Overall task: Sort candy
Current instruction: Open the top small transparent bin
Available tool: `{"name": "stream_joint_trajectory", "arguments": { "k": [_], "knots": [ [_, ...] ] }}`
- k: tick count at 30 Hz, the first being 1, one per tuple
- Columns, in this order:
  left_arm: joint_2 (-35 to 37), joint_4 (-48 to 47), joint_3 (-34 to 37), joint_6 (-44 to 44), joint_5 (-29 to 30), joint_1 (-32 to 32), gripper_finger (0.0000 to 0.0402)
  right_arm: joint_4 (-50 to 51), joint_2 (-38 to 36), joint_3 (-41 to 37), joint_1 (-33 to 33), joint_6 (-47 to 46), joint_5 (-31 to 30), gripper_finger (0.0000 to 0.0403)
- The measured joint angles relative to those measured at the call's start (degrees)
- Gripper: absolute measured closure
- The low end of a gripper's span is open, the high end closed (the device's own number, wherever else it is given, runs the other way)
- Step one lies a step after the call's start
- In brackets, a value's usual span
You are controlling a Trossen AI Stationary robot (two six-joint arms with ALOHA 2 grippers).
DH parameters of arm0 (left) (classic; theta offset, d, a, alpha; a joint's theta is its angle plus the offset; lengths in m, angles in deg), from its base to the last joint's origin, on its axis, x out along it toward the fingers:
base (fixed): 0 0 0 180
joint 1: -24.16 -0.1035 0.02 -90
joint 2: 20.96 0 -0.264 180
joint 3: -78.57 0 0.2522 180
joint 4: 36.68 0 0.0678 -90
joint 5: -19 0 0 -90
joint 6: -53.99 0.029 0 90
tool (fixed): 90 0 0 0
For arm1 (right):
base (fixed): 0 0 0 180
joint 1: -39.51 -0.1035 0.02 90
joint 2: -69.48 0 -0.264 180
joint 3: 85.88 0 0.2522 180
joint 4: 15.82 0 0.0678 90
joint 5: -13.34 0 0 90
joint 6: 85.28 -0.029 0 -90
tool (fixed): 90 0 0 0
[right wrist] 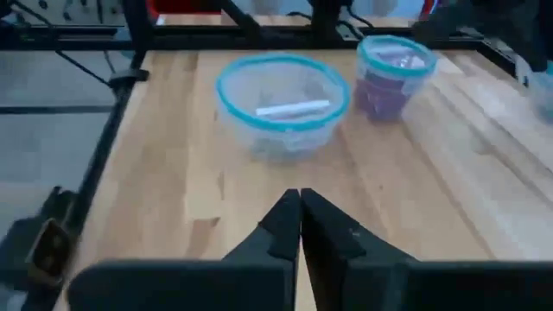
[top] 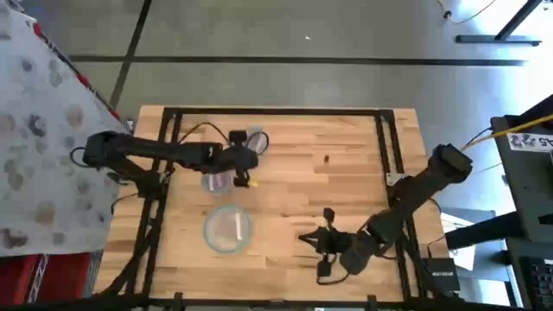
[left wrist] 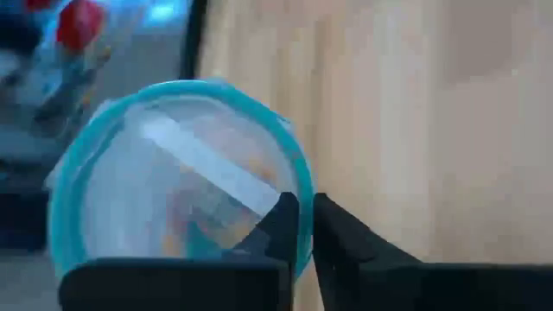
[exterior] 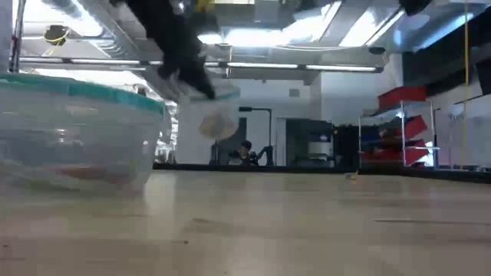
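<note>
My left gripper [top: 250, 152] is shut on a clear bowl with a teal rim [top: 257, 140], held above the far middle of the table; the bowl also shows raised in the low view [exterior: 219, 93]. A pale strip [left wrist: 207, 164] shows in or through this bowl. A second bowl [top: 216, 180] holds magenta-purple candy [right wrist: 386, 91] and stands on the table. A third bowl [top: 227, 229] stands nearer, with a thin pale piece [right wrist: 294, 108] in it. My right gripper [right wrist: 300, 216] is shut and empty, raised over the table's near right [top: 324, 250]. My left gripper pinches the bowl's teal rim [left wrist: 302, 246] between its two fingers, one finger [left wrist: 275, 226] inside the bowl and one outside. The bowl is lifted clear of the table and tilted.
A small dark piece [top: 326, 158] lies on the bare wood right of the bowls. A black frame [top: 380, 138] runs round the table top. The large near bowl [exterior: 77, 130] fills the left of the low view.
</note>
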Motion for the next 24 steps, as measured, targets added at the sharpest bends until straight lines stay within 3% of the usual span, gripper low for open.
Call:
{"name": "stream_joint_trajectory", "arguments": {
  "k": [5, 10, 14, 18, 24],
  "knots": [
    [-2.2, 5.8, -0.3, -4.0, -4.6, 9.4, 0.0399, 11.8, -3.3, 0.0, -4.1, -11.6, -2.0, 0.0402],
    [-5.7, 13.0, -0.3, -6.5, -1.6, 15.3, 0.04, 19.7, -4.3, 0.0, -7.0, -21.8, -7.4, 0.0402],
    [-6.6, 20.9, -0.3, -8.1, -0.5, 17.0, 0.04, 20.1, -4.3, 0.0, -7.3, -23.2, -6.5, 0.0402],
    [-6.7, 25.2, -0.3, -4.4, -0.5, 16.1, 0.0398, 20.2, -4.1, -0.8, -6.7, -23.1, -6.0, 0.0402],
    [-10.8, 25.7, -0.3, -6.4, -2.7, 7.2, 0.0374, 18.6, -4.0, -7.2, -1.1, -25.5, -1.7, 0.0402]
  ]
}}
